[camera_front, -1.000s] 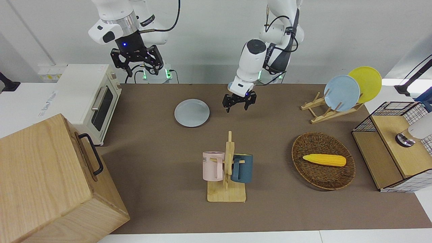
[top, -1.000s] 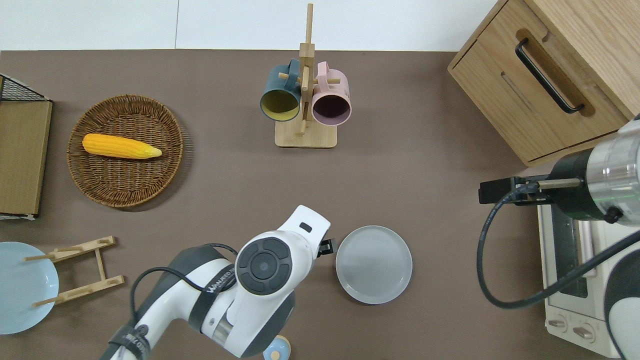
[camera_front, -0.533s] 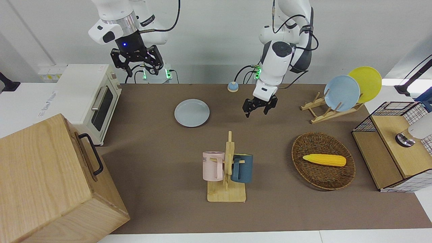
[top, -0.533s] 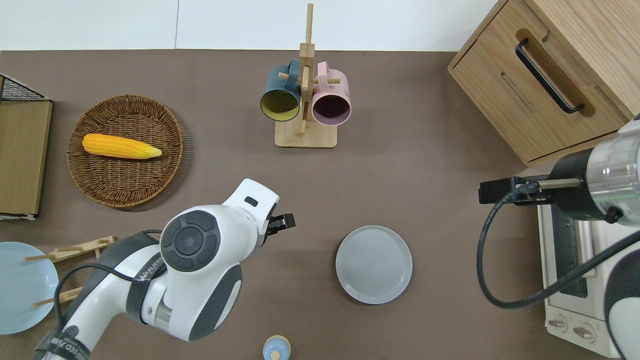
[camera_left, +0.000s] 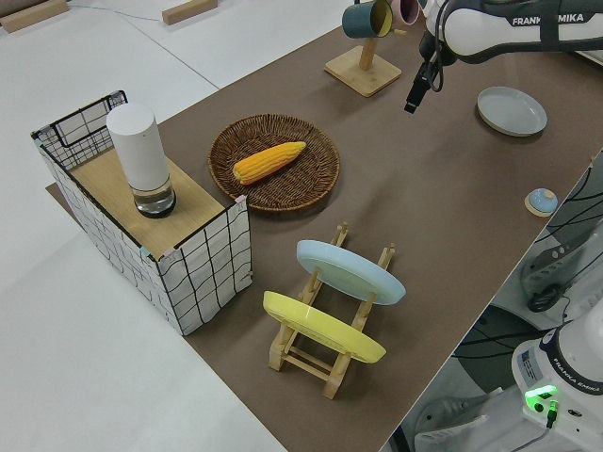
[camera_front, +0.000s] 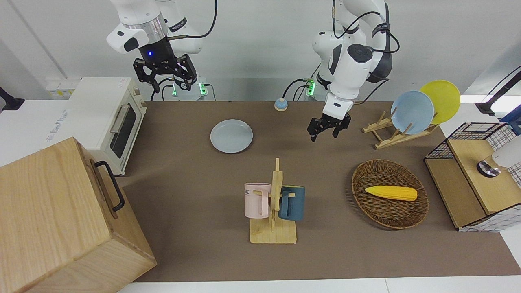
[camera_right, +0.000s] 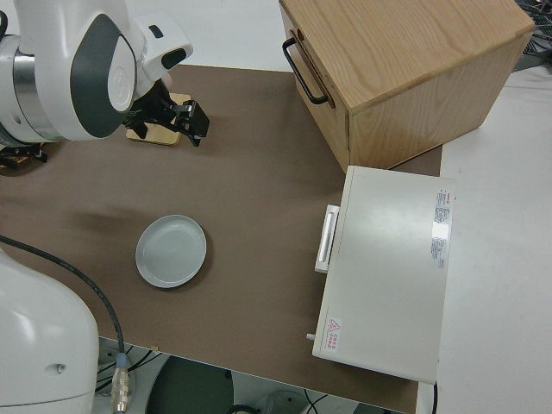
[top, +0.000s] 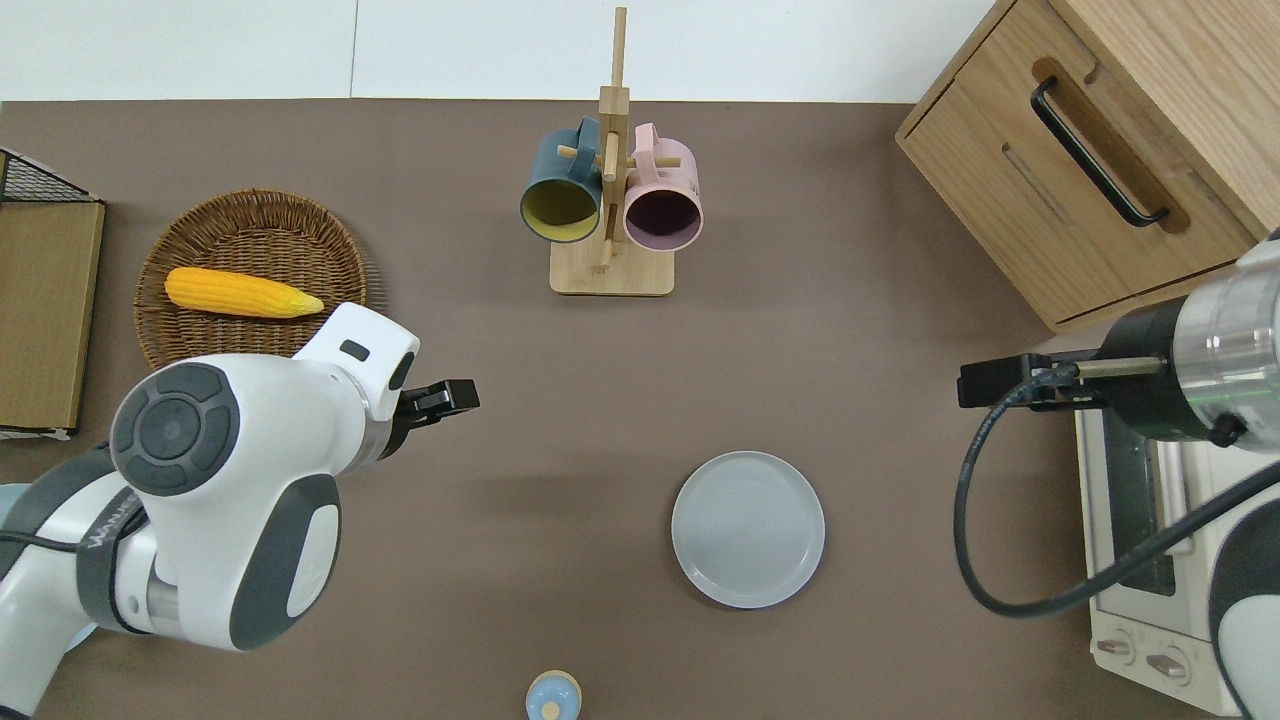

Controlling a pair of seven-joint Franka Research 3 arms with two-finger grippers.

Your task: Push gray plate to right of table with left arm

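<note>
Table (top: 860, 400): matte brown top, white borders. Wooden cabinet (top: 1110, 130) sits at the right arm's end, white toaster oven (top: 1150, 560) just beside it, nearer to the robots.

Left arm (top: 220, 500) is up in the air with nothing in its pincer. Left gripper (top: 448, 397) hangs over bare tabletop, wicker basket (top: 250, 350) at its 10 o'clock in the overhead view. Its fingers stand wide open. Right arm is parked; right gripper (camera_front: 165, 75) has its fingers spread, holding nothing.

Basket holds a corn cob (top: 240, 292). Mug rack (top: 610, 200) carries a teal mug (top: 558, 195) and a pink mug (top: 662, 205).

Gray plate (top: 748, 528) lies flat on the table, untouched, well apart from the left gripper at roughly its 4 o'clock in the overhead view. Oven is at the plate's 3 o'clock, mug rack at about its 11 o'clock.
</note>
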